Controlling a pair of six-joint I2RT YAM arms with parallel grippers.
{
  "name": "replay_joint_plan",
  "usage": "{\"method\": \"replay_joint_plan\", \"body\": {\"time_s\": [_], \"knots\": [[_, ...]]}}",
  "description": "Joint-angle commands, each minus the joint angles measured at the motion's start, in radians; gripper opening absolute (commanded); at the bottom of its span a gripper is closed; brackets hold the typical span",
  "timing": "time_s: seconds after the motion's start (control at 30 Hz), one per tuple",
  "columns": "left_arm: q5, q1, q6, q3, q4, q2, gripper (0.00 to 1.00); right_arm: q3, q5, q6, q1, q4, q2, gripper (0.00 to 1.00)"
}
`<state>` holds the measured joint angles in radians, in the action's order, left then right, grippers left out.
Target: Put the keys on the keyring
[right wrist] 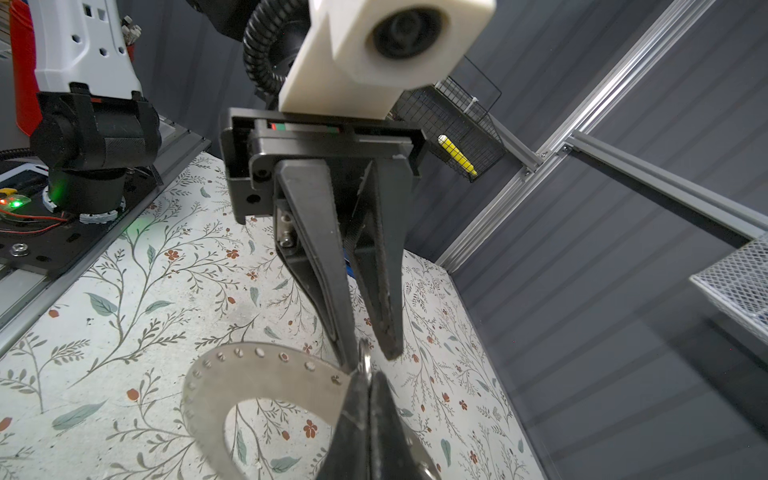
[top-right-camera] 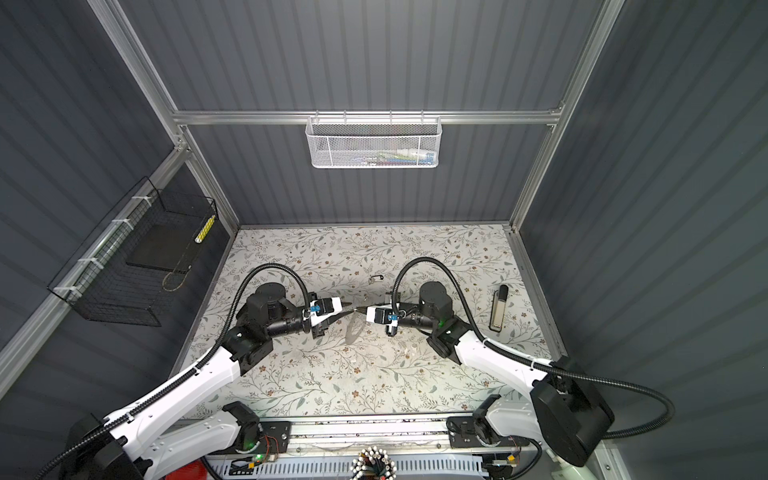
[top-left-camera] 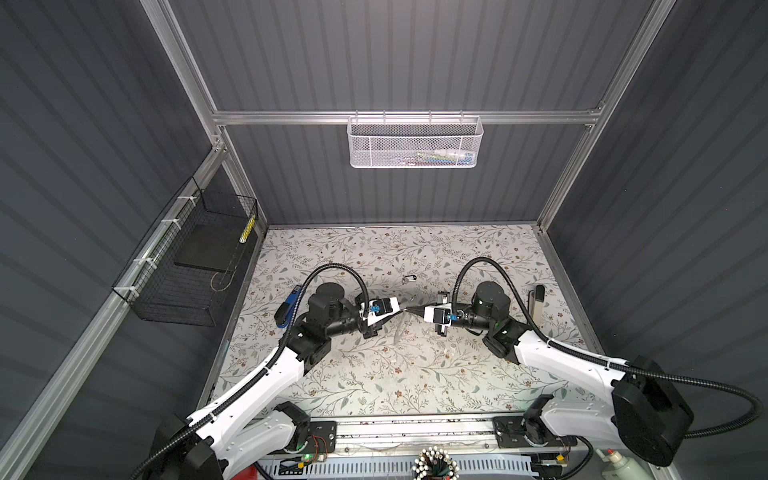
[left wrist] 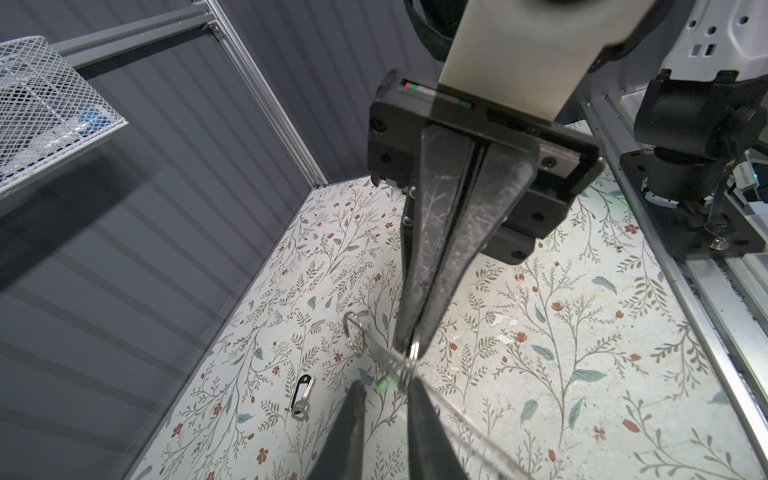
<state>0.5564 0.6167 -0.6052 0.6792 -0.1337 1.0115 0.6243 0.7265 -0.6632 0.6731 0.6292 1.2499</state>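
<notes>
The keyring [right wrist: 266,374], a flat grey ring with small holes along its rim, is held above the table with my right gripper [right wrist: 368,378] shut on its edge. In the left wrist view it shows edge-on as a thin line [left wrist: 465,411]. A small split ring [right wrist: 365,357] sits at the right gripper's tips, and a blurred green tag [left wrist: 384,384] hangs just under it. My left gripper [left wrist: 386,386] faces the right one tip to tip, its jaws a little apart on either side of the green tag. The black-headed key [left wrist: 301,397] lies on the table [top-left-camera: 409,278].
A blue stapler [top-left-camera: 286,309] lies beside the left arm. A silver and black bar [top-left-camera: 536,303] lies at the right. A black wire basket [top-left-camera: 187,266] hangs on the left wall and a white mesh basket [top-left-camera: 415,143] on the back rail.
</notes>
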Motion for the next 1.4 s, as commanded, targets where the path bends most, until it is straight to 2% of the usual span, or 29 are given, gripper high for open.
{"method": "replay_joint_plan", "body": {"time_s": [0.0,0.13,0.33,0.43,0.53,0.63,0.8,0.97,1.1,1.37], "knots": [[0.031,0.009,0.001,0.003,-0.016,-0.012,0.18,0.006,0.002,-0.005,0.005,0.028,-0.010,0.00],[0.037,0.015,-0.001,0.012,-0.017,-0.008,0.14,0.007,0.008,-0.004,0.007,0.023,-0.008,0.00],[0.061,0.025,-0.020,0.028,-0.006,0.003,0.01,0.016,0.008,-0.002,0.007,0.007,-0.004,0.00],[0.079,0.028,-0.041,0.030,0.005,0.012,0.00,0.028,-0.003,0.003,0.007,-0.021,-0.007,0.01],[0.067,0.028,-0.048,0.020,-0.017,0.013,0.00,0.032,-0.056,-0.006,0.007,-0.066,-0.032,0.22],[0.057,0.027,-0.044,0.022,-0.024,0.017,0.00,0.027,-0.138,-0.038,0.005,-0.166,-0.095,0.37],[0.079,0.027,-0.033,0.030,-0.034,0.038,0.00,0.028,-0.243,-0.110,-0.004,-0.383,-0.215,0.47],[0.089,0.028,-0.016,0.032,-0.058,0.049,0.00,0.032,-0.273,-0.099,-0.013,-0.493,-0.291,0.47],[0.059,0.028,-0.019,0.060,-0.026,0.062,0.00,0.063,-0.225,-0.049,-0.012,-0.558,-0.292,0.44],[-0.112,0.087,-0.114,0.194,0.200,0.102,0.00,0.149,-0.239,0.039,0.007,-0.583,-0.201,0.34]]}}
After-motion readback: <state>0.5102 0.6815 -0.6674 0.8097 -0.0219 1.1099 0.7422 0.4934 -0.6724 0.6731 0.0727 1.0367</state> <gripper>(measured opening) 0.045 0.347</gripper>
